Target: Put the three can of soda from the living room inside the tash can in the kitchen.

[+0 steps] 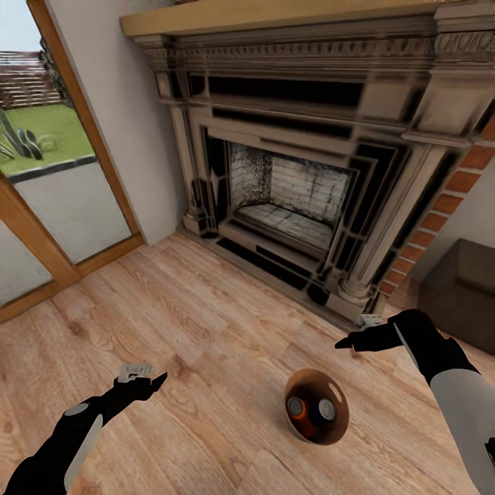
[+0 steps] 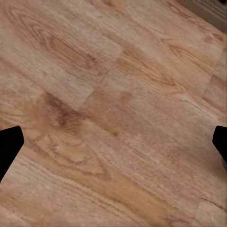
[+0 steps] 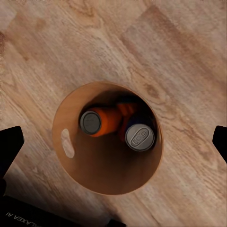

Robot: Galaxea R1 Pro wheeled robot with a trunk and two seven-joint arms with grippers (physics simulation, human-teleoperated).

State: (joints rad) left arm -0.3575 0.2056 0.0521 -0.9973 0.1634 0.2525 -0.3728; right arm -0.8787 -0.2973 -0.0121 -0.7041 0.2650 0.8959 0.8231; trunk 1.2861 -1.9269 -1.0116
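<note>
The tash can [image 1: 336, 427], round with a brown-tan inner wall, stands on the wood plank floor between my two arms. Inside it lie soda cans: an orange one [image 3: 106, 121] tilted on its side and one showing its silver top [image 3: 139, 137]; orange and dark colour behind them is partly hidden. My right gripper [image 1: 357, 332] hangs open above and just beyond the bin, and the right wrist view looks straight down into the bin's mouth [image 3: 66, 142]. My left gripper [image 1: 146, 376] is open over bare floor, well left of the bin.
The ornate dark fireplace [image 1: 295, 185] fills the wall ahead, with the red brick chimney [image 1: 440, 213] on its right. Wood-framed glass doors [image 1: 62, 185] stand at the left. A dark brown box [image 1: 460, 289] sits at the right edge.
</note>
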